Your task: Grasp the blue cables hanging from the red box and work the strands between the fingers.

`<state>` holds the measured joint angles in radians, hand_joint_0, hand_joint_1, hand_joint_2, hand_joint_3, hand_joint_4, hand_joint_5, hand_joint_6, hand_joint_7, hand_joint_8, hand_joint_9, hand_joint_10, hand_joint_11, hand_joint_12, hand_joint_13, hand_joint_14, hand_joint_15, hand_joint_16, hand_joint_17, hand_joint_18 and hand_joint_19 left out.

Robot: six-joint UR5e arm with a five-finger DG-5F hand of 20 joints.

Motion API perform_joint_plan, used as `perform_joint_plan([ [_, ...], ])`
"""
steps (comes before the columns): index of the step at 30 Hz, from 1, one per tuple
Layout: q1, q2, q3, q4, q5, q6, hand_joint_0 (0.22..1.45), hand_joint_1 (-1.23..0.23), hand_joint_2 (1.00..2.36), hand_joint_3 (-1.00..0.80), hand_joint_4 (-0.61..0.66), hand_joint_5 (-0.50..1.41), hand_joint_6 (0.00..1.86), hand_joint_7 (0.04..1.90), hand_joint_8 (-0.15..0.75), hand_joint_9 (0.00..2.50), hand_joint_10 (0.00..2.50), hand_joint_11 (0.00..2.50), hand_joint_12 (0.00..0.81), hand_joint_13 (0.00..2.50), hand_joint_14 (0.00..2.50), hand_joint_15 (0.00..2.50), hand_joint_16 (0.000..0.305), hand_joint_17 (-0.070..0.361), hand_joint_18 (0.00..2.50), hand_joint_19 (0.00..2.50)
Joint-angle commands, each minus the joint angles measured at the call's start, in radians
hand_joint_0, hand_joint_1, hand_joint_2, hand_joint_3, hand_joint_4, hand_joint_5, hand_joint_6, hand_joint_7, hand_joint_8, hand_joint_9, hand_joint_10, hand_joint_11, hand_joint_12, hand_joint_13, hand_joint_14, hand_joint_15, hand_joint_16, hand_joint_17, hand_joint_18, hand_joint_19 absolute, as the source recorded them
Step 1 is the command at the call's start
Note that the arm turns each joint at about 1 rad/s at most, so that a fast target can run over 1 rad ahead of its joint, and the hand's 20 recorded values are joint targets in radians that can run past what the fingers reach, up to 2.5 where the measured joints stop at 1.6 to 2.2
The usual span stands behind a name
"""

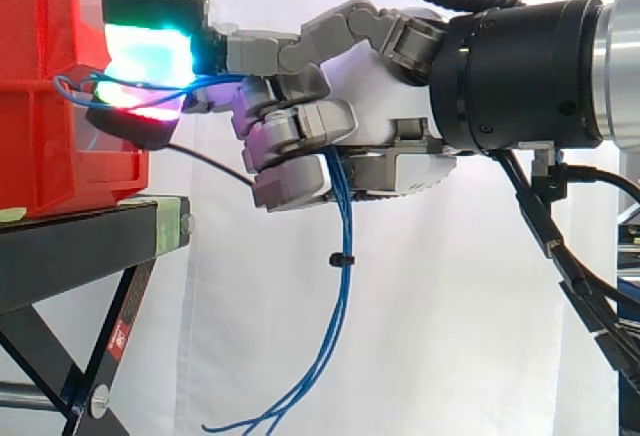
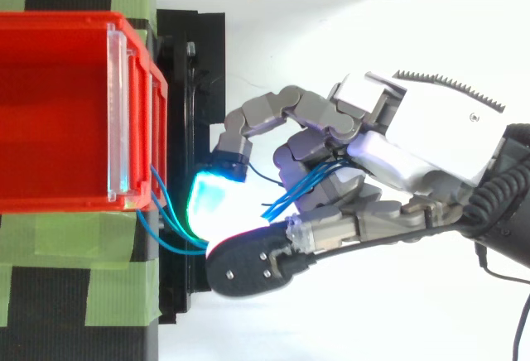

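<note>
Hand (image 1: 365, 86) nearest us in side view: fingers (image 1: 300, 126) curled round the blue cables (image 1: 343, 286), which run from the red box (image 1: 50, 86) through the grip and hang below. Top view: we see strands leaving the box's front corner, threaded between the curled fingers.

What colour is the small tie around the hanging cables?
Black. The tie on the blue cables shows best in the side view.
</note>
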<state>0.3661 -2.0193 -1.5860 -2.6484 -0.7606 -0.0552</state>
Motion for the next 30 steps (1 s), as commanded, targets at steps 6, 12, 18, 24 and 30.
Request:
perform_joint_plan([
  [6,0.001,0.001,0.000,-0.002,0.001,0.000,0.85,-0.59,1.01,-0.63,0.32,0.33,0.02,1.14,0.350,0.91,2.50,1.99,0.431,1.02,2.50,1.29,0.063,0.142,1.39,1.65],
  [12,0.001,-0.001,0.000,-0.002,0.001,0.000,0.71,-0.62,1.00,-1.00,0.28,0.23,0.01,1.24,0.350,0.91,2.50,1.99,0.431,1.02,2.50,1.29,0.063,0.142,1.39,1.65],
  [18,-0.001,-0.001,0.001,-0.002,0.001,0.000,0.77,-0.77,1.00,-1.00,0.24,-0.03,0.46,1.25,0.350,0.91,2.50,1.99,0.431,1.02,2.50,1.29,0.063,0.142,1.39,1.65],
  [24,0.001,0.001,0.000,-0.002,0.001,-0.011,0.92,-0.81,1.00,-1.00,0.23,-0.23,1.07,1.07,0.350,0.91,2.50,1.99,0.431,1.02,2.50,1.29,0.063,0.142,1.39,1.65],
  [30,0.001,-0.001,0.001,-0.002,0.001,-0.011,1.03,-0.73,1.01,-0.62,0.22,-0.21,1.16,1.02,0.350,0.91,2.50,1.99,0.431,1.02,2.50,1.29,0.063,0.142,1.39,1.65],
])
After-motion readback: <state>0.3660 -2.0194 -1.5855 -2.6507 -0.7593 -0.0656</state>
